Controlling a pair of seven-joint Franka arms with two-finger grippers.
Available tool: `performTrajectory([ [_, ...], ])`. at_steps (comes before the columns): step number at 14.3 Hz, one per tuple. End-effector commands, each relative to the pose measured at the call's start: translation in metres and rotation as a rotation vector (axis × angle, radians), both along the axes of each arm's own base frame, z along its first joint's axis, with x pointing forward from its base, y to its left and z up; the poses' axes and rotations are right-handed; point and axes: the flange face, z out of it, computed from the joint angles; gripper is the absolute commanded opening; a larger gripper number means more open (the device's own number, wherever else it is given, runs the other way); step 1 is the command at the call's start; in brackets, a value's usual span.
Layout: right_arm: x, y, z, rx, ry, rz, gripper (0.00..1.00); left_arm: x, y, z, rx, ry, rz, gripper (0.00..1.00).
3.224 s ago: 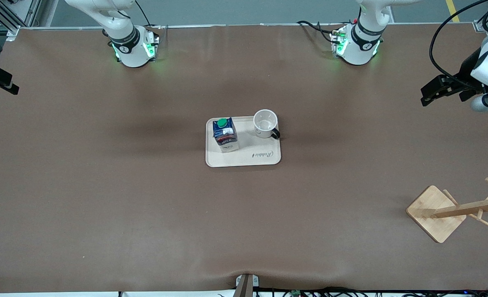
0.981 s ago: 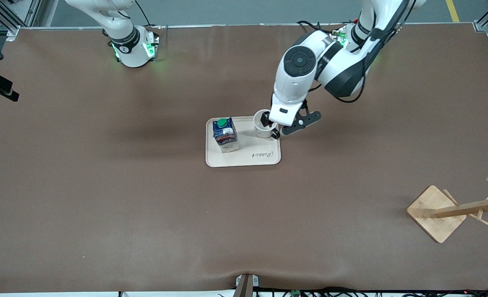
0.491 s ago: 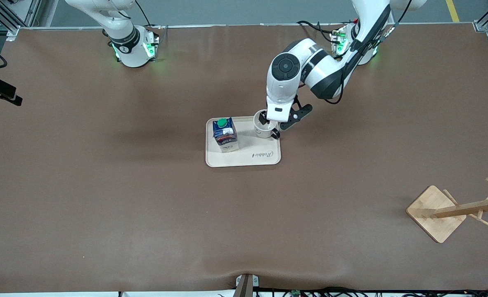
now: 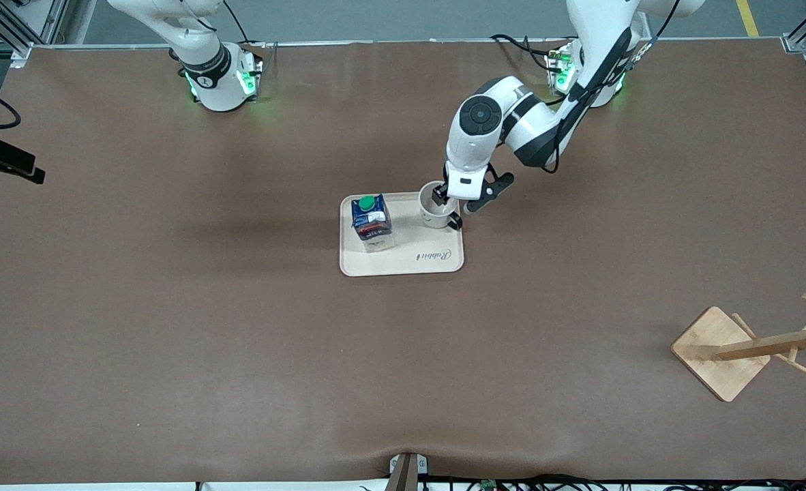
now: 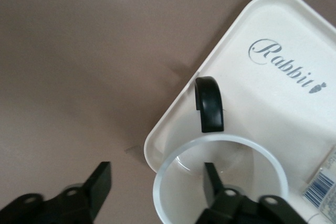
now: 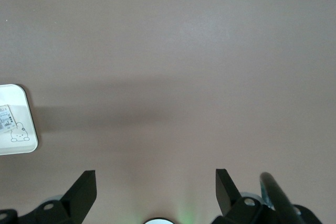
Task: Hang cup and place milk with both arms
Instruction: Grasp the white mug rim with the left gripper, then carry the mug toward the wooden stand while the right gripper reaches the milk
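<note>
cup (image 4: pixel 437 208): standing upright on the tray (image 4: pixel 401 262), at the corner toward the left arm's end of the table; black handle pointing off toward the tray's edge.
milk (image 4: pixel 371 223): upright on the same tray, beside the cup, toward the right arm's end.
left gripper (image 5: pixel 157 182): down at the cup, one finger inside the mouth, the other outside the wall, not yet pinched tight; straddling the rim and holding nothing so far.
right gripper (image 6: pixel 152 192): spread wide and empty, waiting over bare table well away from the tray.
risk, slip: glossy ceramic wall, thin rounded rim; likely to twist or slide out of a pinch on one side.
risk, tipping: cup near the tray's raised lip; a sideways nudge could rock it over the edge.
risk, neighbour: tall narrow carton just beside; easily toppled by a swinging cup.
surfaces: matte brown table cover; smooth cream plastic tray with rounded corners.
rack (image 4: pixel 744 348): pale wood, square base, thin pegs; well apart from the tray, nearer the front camera.
</note>
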Motion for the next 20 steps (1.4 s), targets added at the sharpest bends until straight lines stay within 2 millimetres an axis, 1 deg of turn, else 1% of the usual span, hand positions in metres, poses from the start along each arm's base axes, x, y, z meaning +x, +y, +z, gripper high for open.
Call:
performTrajectory([
  [1, -0.001, -0.007, 0.004, -0.009, -0.007, 0.001, 1.0, -0.001, -0.007, -0.009, -0.017, -0.014, 0.004, 0.04],
  [2, -0.001, -0.006, 0.004, -0.01, -0.006, 0.0, 1.0, -0.001, -0.007, -0.01, -0.017, -0.012, 0.003, 0.0],
  [4, -0.001, -0.002, 0.004, -0.009, -0.007, 0.008, 1.0, 0.003, -0.008, -0.003, -0.027, -0.025, -0.005, 0.0],
  [5, 0.0, -0.001, 0.005, 0.006, -0.012, 0.007, 1.0, 0.008, -0.009, 0.006, -0.036, -0.039, -0.004, 0.0],
  [7, 0.0, 0.003, 0.004, 0.006, -0.009, 0.012, 1.0, 0.017, -0.009, 0.036, -0.055, -0.092, -0.009, 0.0],
  [9, 0.001, 0.006, 0.004, 0.007, -0.009, 0.02, 1.0, 0.028, -0.002, 0.079, -0.069, -0.161, -0.035, 0.0],
  [10, 0.003, 0.004, -0.001, 0.007, -0.001, 0.017, 1.0, 0.042, 0.008, 0.1, -0.06, -0.179, -0.038, 0.0],
  [11, 0.006, 0.006, -0.007, 0.008, 0.008, 0.021, 1.0, 0.057, 0.018, 0.125, -0.048, -0.192, -0.049, 0.0],
  [12, 0.007, 0.01, -0.007, 0.008, 0.01, 0.027, 1.0, 0.07, 0.025, 0.147, -0.038, -0.2, -0.062, 0.0],
  [13, 0.011, 0.013, -0.011, 0.01, 0.01, 0.032, 1.0, 0.086, 0.035, 0.167, -0.03, -0.203, -0.06, 0.0],
  [14, 0.02, 0.018, -0.023, 0.009, 0.013, 0.042, 1.0, 0.101, 0.049, 0.186, -0.015, -0.199, -0.069, 0.0],
  [15, 0.025, 0.025, -0.03, 0.015, 0.015, 0.051, 1.0, 0.114, 0.066, 0.204, 0.004, -0.187, -0.097, 0.0],
  [16, 0.029, 0.034, -0.035, 0.032, 0.014, 0.063, 1.0, 0.128, 0.087, 0.217, 0.019, -0.176, -0.127, 0.0],
  [17, 0.035, 0.038, -0.045, 0.061, 0.015, 0.051, 1.0, 0.138, 0.108, 0.232, 0.032, -0.174, -0.15, 0.0],
  [18, 0.038, 0.044, -0.053, 0.104, 0.026, 0.049, 1.0, 0.147, 0.129, 0.238, 0.041, -0.167, -0.173, 0.0],
  [19, 0.039, 0.051, -0.055, 0.138, 0.031, 0.043, 1.0, 0.153, 0.152, 0.248, 0.052, -0.17, -0.208, 0.0],
  [20, 0.04, 0.071, -0.056, 0.146, 0.035, 0.038, 1.0, 0.163, 0.179, 0.252, 0.057, -0.173, -0.239, 0.0],
])
